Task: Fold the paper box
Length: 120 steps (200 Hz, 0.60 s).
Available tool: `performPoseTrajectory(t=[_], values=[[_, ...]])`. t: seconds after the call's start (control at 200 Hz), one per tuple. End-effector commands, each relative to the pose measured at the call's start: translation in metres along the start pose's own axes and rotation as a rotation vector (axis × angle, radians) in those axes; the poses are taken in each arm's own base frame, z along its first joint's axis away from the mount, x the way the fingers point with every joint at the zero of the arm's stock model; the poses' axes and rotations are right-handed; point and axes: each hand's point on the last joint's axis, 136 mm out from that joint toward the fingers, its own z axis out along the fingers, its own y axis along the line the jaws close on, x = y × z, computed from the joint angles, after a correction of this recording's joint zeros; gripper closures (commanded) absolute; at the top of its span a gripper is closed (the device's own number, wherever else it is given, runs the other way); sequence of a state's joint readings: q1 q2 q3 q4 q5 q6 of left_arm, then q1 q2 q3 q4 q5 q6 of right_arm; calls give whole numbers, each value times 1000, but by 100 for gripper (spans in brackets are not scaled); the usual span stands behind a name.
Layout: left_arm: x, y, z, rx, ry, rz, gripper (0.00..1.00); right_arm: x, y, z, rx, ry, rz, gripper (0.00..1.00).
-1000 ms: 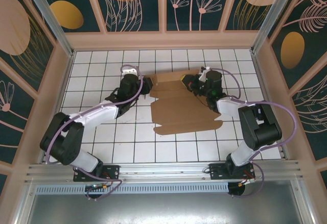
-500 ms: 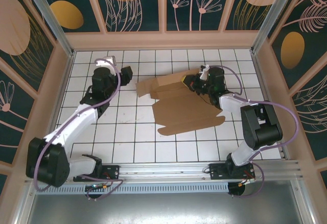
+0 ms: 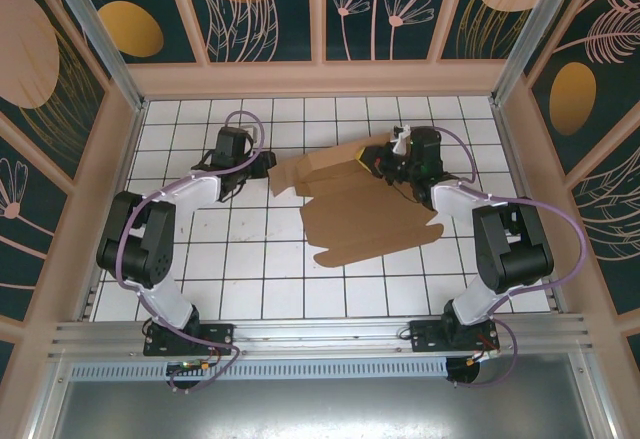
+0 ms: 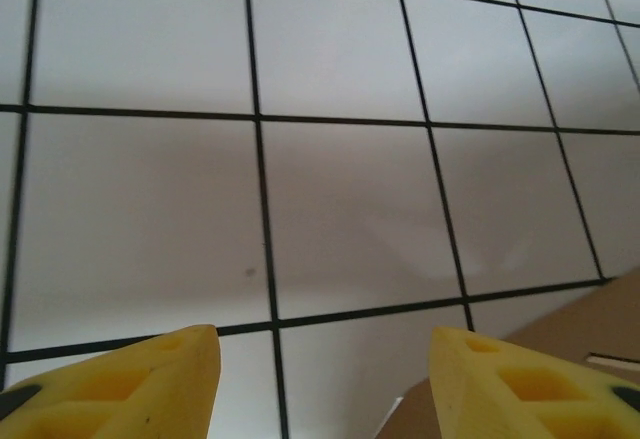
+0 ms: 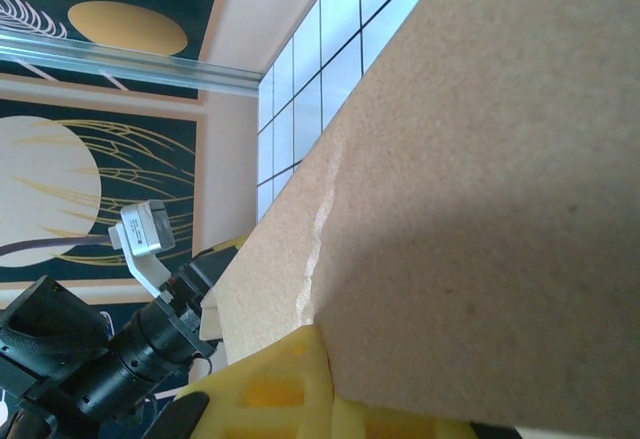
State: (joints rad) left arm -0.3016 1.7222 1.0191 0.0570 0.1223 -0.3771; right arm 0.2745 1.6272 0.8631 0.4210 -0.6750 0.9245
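Note:
The paper box (image 3: 365, 221) is a flat brown cardboard sheet on the tiled table, and its back strip (image 3: 318, 167) is folded up and reaches to the left. My right gripper (image 3: 374, 165) is shut on the back right part of the sheet. In the right wrist view, cardboard (image 5: 480, 159) lies against its yellow finger (image 5: 285, 394). My left gripper (image 3: 264, 166) is low over the tiles, just left of the strip's end. Its yellow fingers (image 4: 150, 379) stand open over bare tile, with a cardboard corner (image 4: 570, 334) beside the right one.
Wooden walls with patterned panels (image 3: 320, 77) ring the white tiled table (image 3: 250, 259). The left arm's links (image 3: 140, 239) lie along the left side and the right arm's links (image 3: 505, 244) along the right. The left arm's wrist (image 5: 90, 349) shows beyond the cardboard.
The left arm let go of the cardboard's left edge, swung out to the left and came back near the strip's end. The back strip now stands higher and reaches further left.

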Motion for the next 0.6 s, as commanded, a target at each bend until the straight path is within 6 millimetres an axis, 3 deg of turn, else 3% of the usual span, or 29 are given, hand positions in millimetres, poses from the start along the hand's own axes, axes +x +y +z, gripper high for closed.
performPoseTrajectory(t=[0.0,0.075,0.1,0.2,0.596], values=[[7,-15,-1,98,34,-46,42,4,-28,5,86,22,86,100],[2,-24,-12,144,8,-87,42,1,-26,8,76,13,99,100],[13,-23,-12,153,26,-109,42,-1,-25,9,75,9,101,100],[19,-33,-15,206,20,-169,42,-4,-21,15,73,0,99,100],[21,-108,-9,350,26,-157,46,5,-20,27,76,3,109,100]])
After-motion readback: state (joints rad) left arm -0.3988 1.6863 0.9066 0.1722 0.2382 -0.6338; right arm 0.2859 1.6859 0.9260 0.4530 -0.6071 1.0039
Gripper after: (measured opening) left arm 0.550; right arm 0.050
